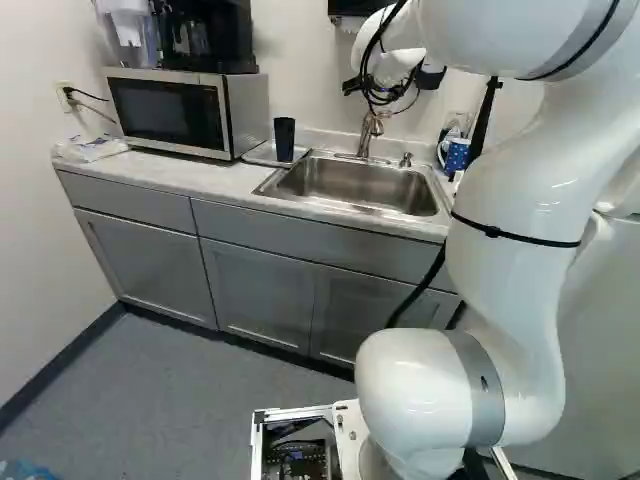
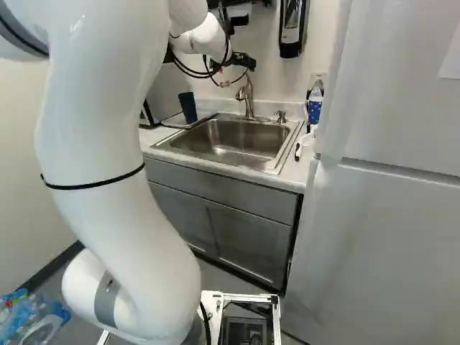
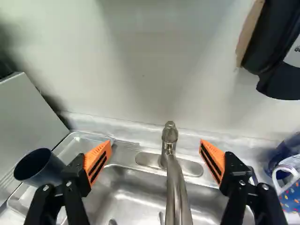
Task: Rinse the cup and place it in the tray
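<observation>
The faucet (image 1: 369, 132) rises at the back edge of the sink (image 1: 365, 184), which is set into the counter (image 1: 170, 172) in front of it. The dark cup (image 1: 284, 139) stands upright in the tray (image 3: 21, 196), to the left of the faucet as the base views show it. The end effector (image 2: 246, 63) is near the faucet, its two fingers spread wide apart; in the wrist view the faucet shows in the gap between the orange pads (image 3: 100, 161). How far the fingers are above or behind the faucet, I cannot tell. In the base views, the microwave (image 1: 175, 112) sits farther to the left of the faucet than the cup, with a black appliance (image 1: 208, 36) on top of it. Just to the right of the faucet is a small soap pump (image 2: 280, 116), and farther right of it a blue dotted container (image 2: 314, 110). A black dispenser (image 2: 291, 30) is mounted on the wall, above and right of the faucet, and the white refrigerator (image 2: 388, 215) stands well to the right of it.
</observation>
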Controlling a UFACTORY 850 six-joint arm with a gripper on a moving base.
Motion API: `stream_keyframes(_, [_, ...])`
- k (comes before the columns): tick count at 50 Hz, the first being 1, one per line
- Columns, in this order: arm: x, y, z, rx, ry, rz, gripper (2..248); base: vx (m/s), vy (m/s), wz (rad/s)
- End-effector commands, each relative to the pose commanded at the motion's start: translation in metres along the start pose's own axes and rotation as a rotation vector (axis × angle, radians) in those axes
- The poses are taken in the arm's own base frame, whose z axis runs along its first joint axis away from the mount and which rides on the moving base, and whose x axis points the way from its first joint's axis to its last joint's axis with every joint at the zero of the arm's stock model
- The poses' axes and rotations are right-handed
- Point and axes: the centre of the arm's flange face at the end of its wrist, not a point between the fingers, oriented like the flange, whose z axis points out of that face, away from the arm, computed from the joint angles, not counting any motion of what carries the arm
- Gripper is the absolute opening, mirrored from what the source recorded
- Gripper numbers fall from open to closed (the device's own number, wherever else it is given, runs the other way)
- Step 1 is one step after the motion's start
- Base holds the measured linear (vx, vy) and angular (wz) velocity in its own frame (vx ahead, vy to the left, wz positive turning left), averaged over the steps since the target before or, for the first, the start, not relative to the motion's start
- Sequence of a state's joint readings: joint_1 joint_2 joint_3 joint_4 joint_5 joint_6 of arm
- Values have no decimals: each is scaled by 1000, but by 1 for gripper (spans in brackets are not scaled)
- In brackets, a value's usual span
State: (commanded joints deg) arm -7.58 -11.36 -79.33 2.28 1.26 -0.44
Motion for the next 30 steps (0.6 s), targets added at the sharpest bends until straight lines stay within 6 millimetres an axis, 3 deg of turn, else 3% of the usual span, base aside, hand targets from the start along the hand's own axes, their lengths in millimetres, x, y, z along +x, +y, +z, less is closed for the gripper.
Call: stream_keyframes(30, [-41,7,-60,-9,-247,5,247,0,0,0])
